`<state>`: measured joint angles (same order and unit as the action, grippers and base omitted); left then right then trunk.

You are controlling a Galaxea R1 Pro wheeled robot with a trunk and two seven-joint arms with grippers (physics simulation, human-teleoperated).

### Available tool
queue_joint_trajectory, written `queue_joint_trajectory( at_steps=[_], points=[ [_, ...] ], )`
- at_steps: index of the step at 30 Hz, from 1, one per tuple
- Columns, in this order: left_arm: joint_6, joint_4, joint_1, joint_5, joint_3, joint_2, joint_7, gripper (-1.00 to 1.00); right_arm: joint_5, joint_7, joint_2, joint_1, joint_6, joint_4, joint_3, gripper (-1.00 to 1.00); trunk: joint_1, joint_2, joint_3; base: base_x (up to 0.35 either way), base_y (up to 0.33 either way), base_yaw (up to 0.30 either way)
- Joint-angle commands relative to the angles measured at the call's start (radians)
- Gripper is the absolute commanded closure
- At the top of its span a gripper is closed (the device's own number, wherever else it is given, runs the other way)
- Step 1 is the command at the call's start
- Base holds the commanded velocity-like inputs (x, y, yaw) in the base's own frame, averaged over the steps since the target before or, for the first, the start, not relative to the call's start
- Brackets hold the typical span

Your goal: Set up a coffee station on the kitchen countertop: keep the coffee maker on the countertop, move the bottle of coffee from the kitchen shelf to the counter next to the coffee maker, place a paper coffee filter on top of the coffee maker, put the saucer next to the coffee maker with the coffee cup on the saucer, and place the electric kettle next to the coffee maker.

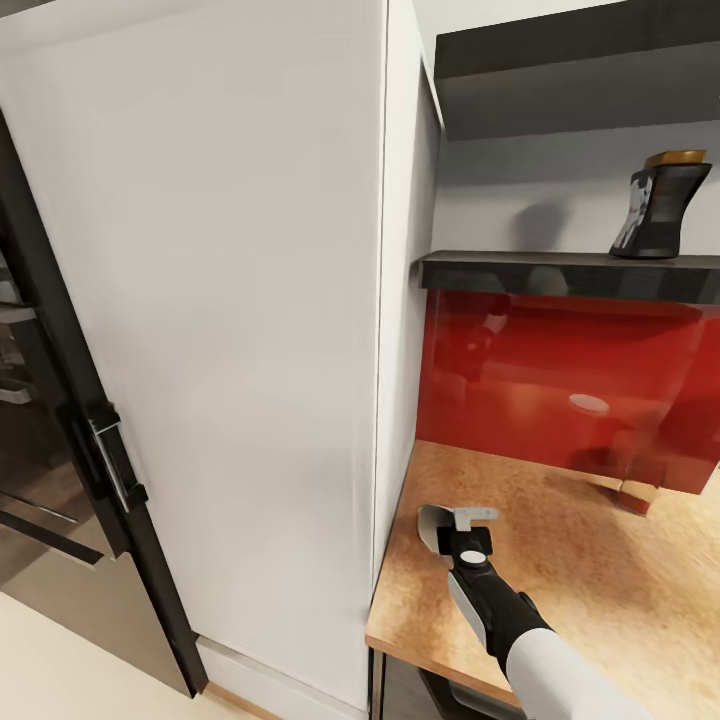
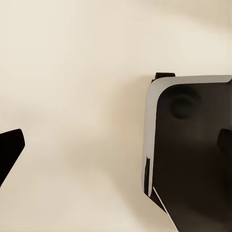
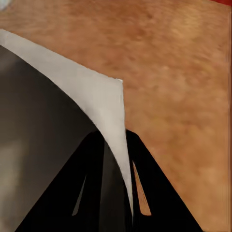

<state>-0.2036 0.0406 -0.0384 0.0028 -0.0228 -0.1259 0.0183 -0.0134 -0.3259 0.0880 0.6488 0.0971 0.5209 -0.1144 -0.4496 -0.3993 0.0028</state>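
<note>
The bottle of coffee (image 1: 660, 205), black with a yellow-orange cap, stands on the lower black kitchen shelf (image 1: 560, 272) above the red backsplash. Below it lies the tan wood-look kitchen countertop (image 1: 600, 590). My right gripper (image 1: 455, 522) hovers low over the counter's left end, close to the white cabinet side and far below the bottle. In the right wrist view its dark fingers (image 3: 94, 159) are shut on a thin, pale-rimmed thing. My left gripper (image 2: 118, 145) is open over the cream floor. The coffee maker, coffee cup and electric kettle are out of view.
A tall white cabinet (image 1: 220, 330) fills the left and walls off the counter's left end. A black appliance with a handle (image 1: 110, 460) stands further left. A second black slab (image 1: 580, 50) hangs above the shelf. A small tan thing (image 1: 637, 495) sits at the backsplash's foot.
</note>
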Motion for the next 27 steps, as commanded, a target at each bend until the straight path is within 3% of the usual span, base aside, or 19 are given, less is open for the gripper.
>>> queue_joint_trajectory(
  at_steps=[1, 10, 27],
  points=[
    [-0.003, -0.001, 0.000, 0.000, -0.002, 0.000, 0.001, -1.00, 0.003, -0.004, -0.001, 0.000, 0.008, 0.027, -0.005, 1.00, 0.000, -0.001, 0.000, 0.000, 0.000, 0.000],
    [-0.004, -0.001, 0.000, -0.001, -0.002, 0.000, 0.001, -1.00, 0.003, -0.008, -0.005, 0.000, 0.082, 0.215, 0.002, 1.00, 0.000, -0.001, 0.000, 0.000, 0.000, 0.000],
    [-0.006, 0.002, -0.001, 0.001, -0.007, -0.001, 0.003, -1.00, 0.007, -0.007, -0.032, 0.000, 0.099, 0.268, 0.006, 1.00, 0.000, -0.001, 0.000, 0.000, 0.000, 0.000]
  ],
)
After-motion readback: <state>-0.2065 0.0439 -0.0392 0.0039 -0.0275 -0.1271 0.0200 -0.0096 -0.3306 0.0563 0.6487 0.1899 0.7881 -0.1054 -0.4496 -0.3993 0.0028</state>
